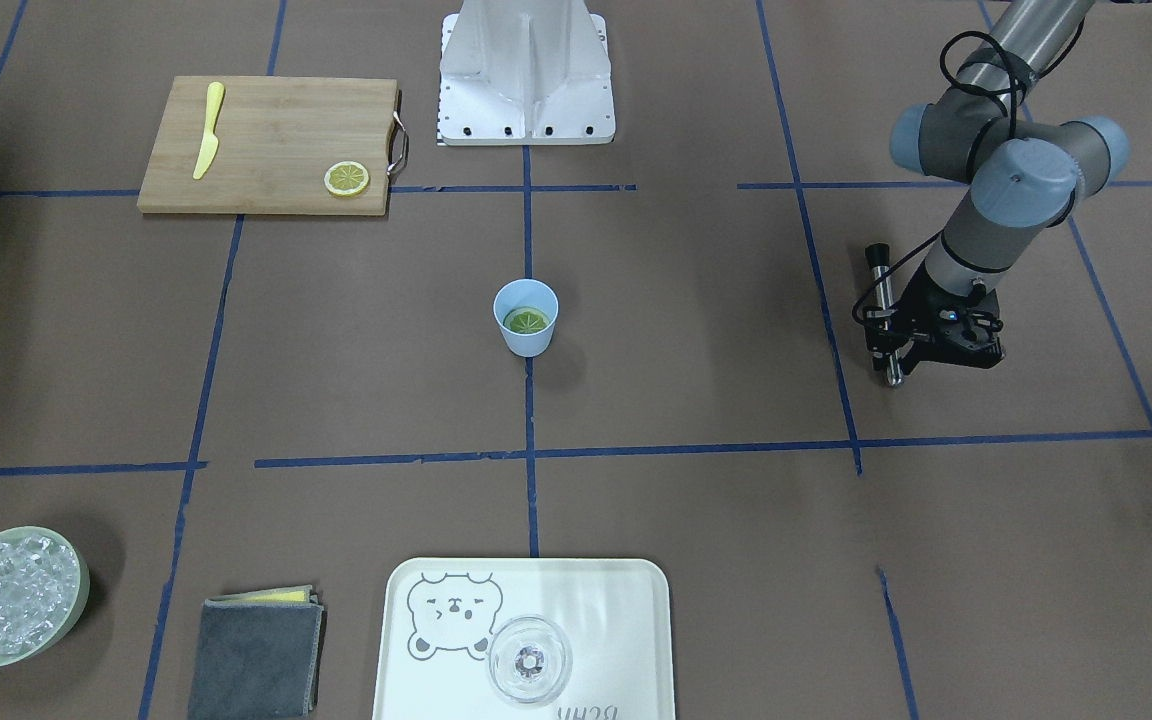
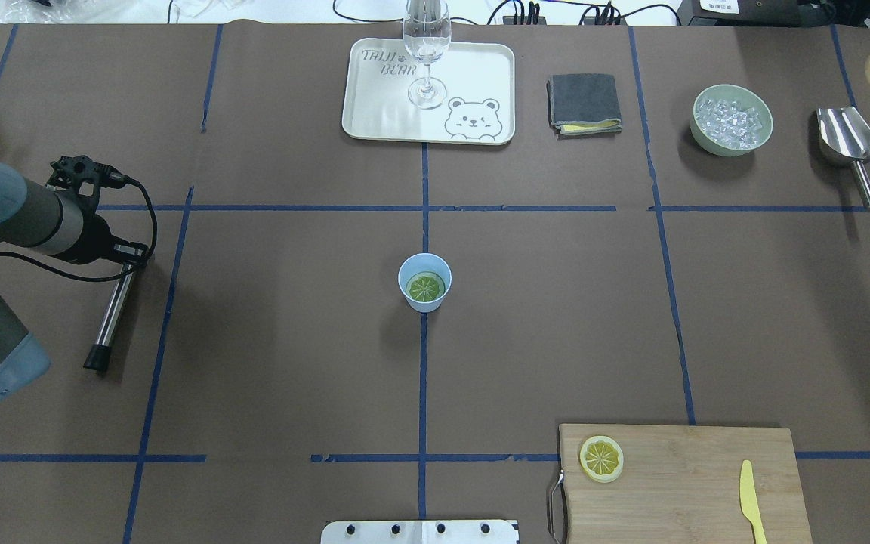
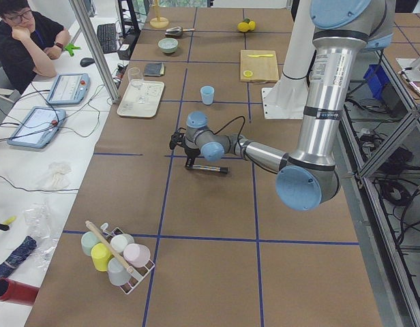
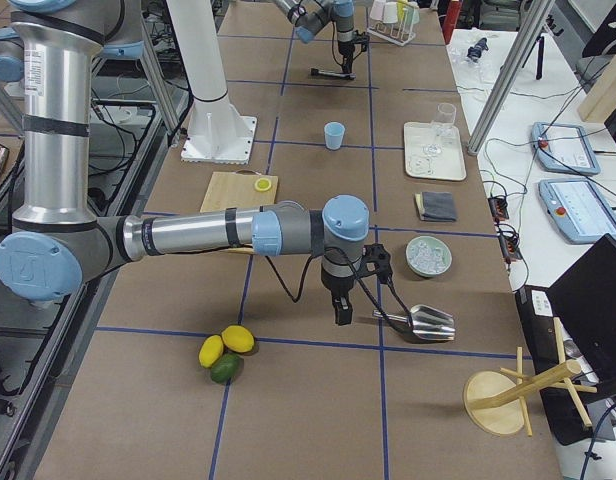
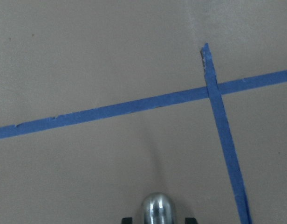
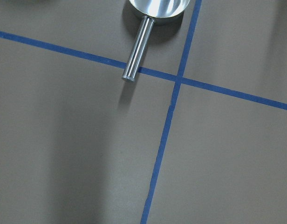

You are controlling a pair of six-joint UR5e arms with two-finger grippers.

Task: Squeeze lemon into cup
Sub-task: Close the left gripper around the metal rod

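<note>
Left hand is closing around a steel rod, held low over the left end of the worktop, well apart from anything the task needs. Whether the right hand is released or clenched I cannot tell; it shows only from the side, hanging over the far right end near a metal scoop.

A wooden cutting board on the near right carries a brighter yellow slice, which is not the one wanted. At the middle of the worktop stands the cup, upright, and the lemon lies flat inside it, on the bottom.

So the slice seems placed, and the pressing itself looks like the step in hand. The next move probably calls for carrying the rod right to the cup, turning it upright above the mouth, then lowering its end straight onto the slice. The cup looks light and nothing steadies it, so an off-centre push could tip it.
</note>
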